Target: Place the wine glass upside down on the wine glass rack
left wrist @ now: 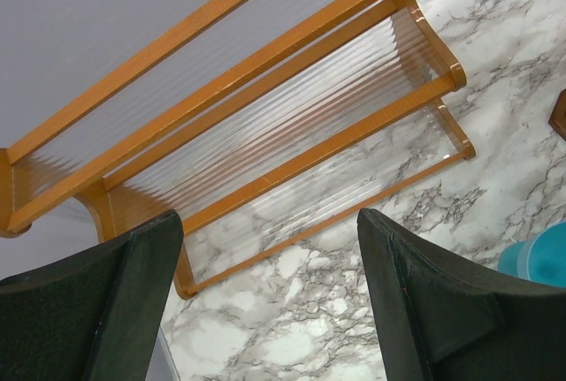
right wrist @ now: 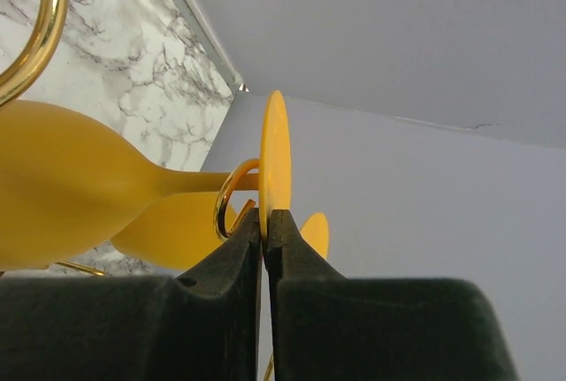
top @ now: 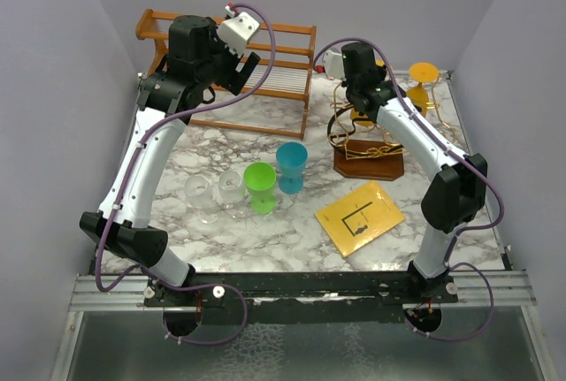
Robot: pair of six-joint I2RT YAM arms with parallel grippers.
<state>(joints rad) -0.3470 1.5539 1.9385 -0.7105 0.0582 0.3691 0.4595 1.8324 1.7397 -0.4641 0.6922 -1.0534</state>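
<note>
Seemingly light, stiff, slick plastic, the wine glass [right wrist: 71, 186] lies lower left, stem inside a hook of the wine glass rack [right wrist: 44, 36]; right pincer [right wrist: 263, 226] nips its thin foot, a slippery hold; left pincer [left wrist: 268, 231] gapes empty.

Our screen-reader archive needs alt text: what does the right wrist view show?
The right gripper is shut on the thin round foot of a yellow wine glass, whose stem passes through a curled gold wire hook. A second yellow glass shows behind it, over a white marble tabletop.
</note>
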